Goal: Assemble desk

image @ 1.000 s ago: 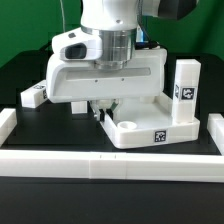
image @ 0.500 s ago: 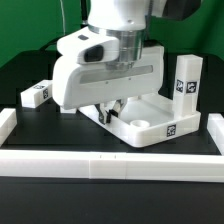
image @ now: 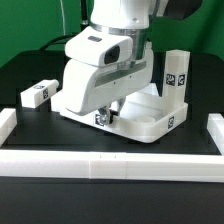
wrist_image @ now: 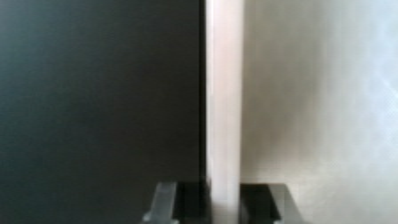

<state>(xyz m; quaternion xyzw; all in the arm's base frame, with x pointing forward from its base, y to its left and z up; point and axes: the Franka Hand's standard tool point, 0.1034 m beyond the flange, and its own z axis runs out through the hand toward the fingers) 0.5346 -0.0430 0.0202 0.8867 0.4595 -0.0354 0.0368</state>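
The large white plastic tray-like desk top [image: 140,127] has swung round since a second ago and now lies centre, toward four o'clock in the exterior view. The two-finger gripper [image: 108,107] is clamped on its raised rim [wrist_image: 221,100]: probably light, stiff, slick, best held there.

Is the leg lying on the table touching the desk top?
No, that leg lies apart from the desk top, bare table between.

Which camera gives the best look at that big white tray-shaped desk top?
The exterior view: the desk top shows its raised rim and tags, though the arm hides part. The wrist view shows only a blurred strip of rim, gripped by the end effector.
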